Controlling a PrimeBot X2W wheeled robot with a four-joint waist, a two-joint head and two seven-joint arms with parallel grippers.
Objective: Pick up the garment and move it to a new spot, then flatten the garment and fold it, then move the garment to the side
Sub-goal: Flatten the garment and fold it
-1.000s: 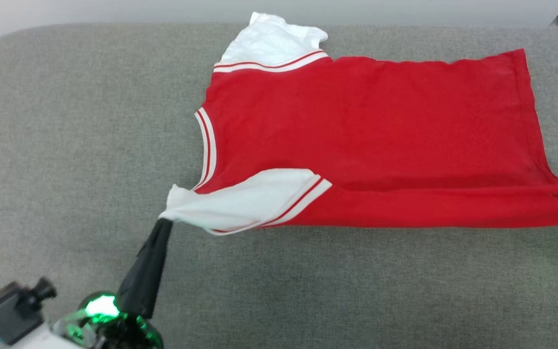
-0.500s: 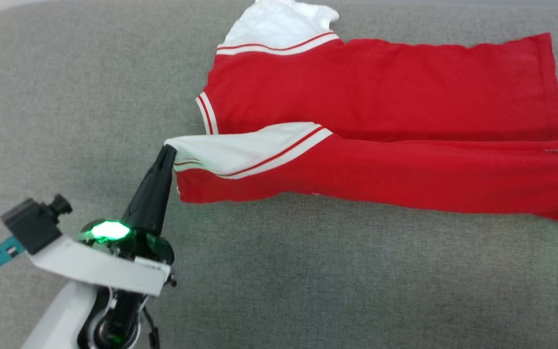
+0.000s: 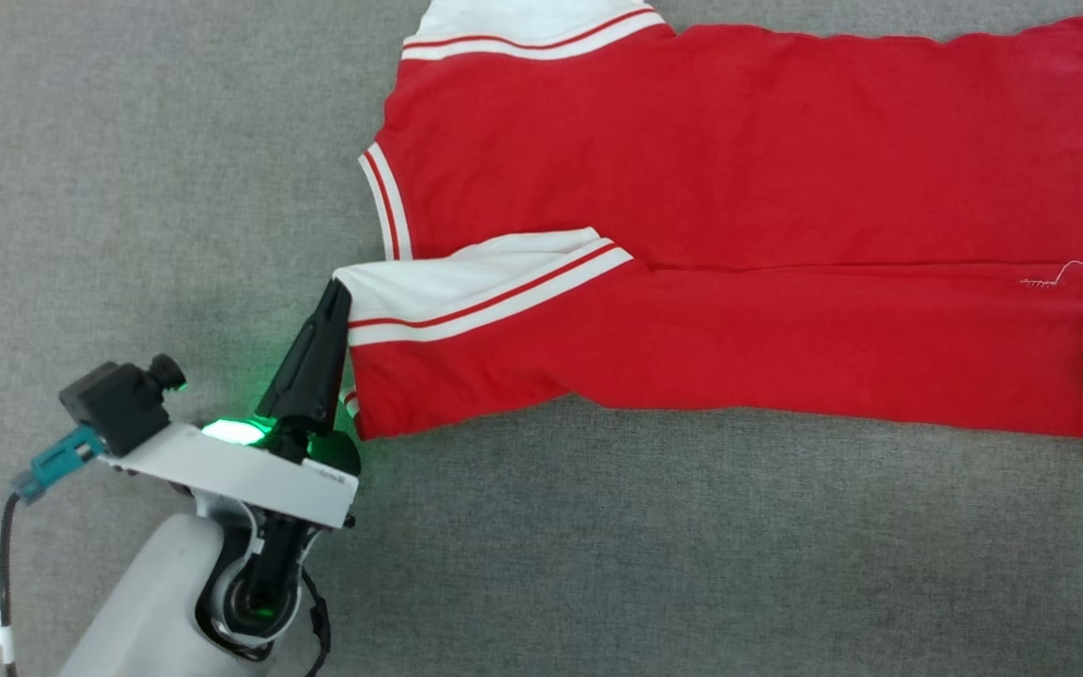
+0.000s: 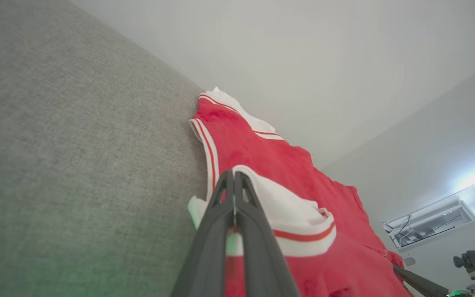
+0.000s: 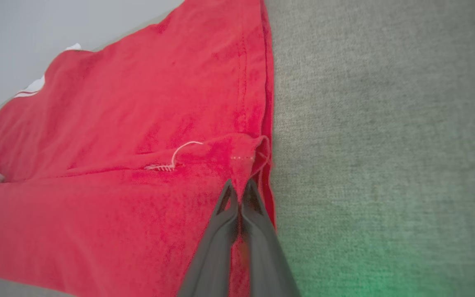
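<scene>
- While both grippers pinched opposite ends of the red jersey's (image 3: 748, 169) near flap, the step in hand looked like the lengthwise fold. The shirt lay spread across the grey fabric-covered surface (image 3: 128, 188), its near long side doubled over toward the middle.
- Doing it well called for carrying both ends at one height and one pace, so the folded edge would land straight and parallel to the far side.
- Light tension between the ends seemed wise to stop the flap's middle sagging. Too hard a pull risked dragging the whole shirt.
- Letting go looked best saved until the cloth lay flat.
- The left gripper (image 3: 341, 290) was closed on the corner of the white sleeve (image 3: 466, 282), its fingers slanting up and away from the robot, low over the surface.
- The right gripper (image 5: 237, 187) was clamped on the hem corner (image 5: 250, 150), near a loose white thread (image 5: 182, 150), its fingers pointing along the hem edge.
</scene>
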